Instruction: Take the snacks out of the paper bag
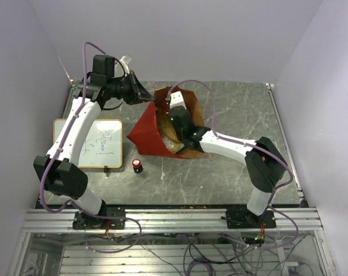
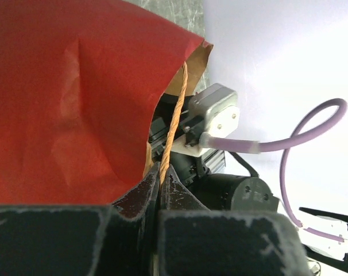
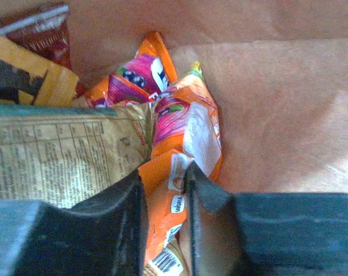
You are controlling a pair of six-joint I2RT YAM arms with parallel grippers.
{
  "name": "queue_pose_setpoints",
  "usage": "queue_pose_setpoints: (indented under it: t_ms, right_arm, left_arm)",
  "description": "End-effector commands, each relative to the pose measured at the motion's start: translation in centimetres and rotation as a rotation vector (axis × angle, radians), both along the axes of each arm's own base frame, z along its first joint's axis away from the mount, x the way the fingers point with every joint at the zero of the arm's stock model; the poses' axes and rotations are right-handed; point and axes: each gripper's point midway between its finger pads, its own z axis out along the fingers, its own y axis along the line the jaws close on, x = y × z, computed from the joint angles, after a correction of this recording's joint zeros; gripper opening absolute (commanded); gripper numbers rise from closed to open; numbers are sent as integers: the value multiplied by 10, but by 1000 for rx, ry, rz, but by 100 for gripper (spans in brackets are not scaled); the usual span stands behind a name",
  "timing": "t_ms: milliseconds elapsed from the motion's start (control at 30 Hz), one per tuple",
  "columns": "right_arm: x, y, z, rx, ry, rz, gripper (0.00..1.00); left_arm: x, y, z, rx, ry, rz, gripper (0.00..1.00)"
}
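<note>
Black left fingers (image 2: pixel 138 199) are clenched on the thin orange twisted cord handle (image 2: pixel 175 115) of the large red paper bag (image 1: pixel 144 133). The bag stands mid-way along the grey marbled counter (image 1: pixel 237 109), right of a white writing board (image 1: pixel 108 146) and a small red-and-black cylinder (image 1: pixel 137 165). Inside it, the right fingers (image 3: pixel 116 213) pinch an orange crinkly snack packet (image 3: pixel 167 201) among other packets.

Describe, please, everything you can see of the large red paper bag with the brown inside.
The large red paper bag is creased paper, red outside and brown kraft inside, with a thin twisted orange cord handle. It sits on the grey marbled table, mouth open upward. The left gripper is shut on the cord at the rim; the right gripper is deep inside, closed on an orange snack packet.
</note>
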Motion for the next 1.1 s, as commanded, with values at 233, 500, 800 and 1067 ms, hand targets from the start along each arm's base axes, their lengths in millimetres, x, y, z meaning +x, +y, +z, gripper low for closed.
queue_pose_setpoints:
  t_ms: [233, 500, 800, 1067]
  right_arm:
    - [-24, 1, 72, 149, 112, -7, 0]
    - [-95, 16, 159, 367, 181, 325, 0]
    - [-134, -51, 224, 466, 141, 177, 0]
    - [-131, -172, 241, 268, -47, -302, 0]
  left_arm:
    - [-4, 0, -7, -70, 60, 33, 7]
    - [-11, 0, -4, -92, 44, 35, 7]
    - [-20, 3, 5, -92, 37, 41, 7]
    - [-23, 3, 9, -101, 22, 38, 7]
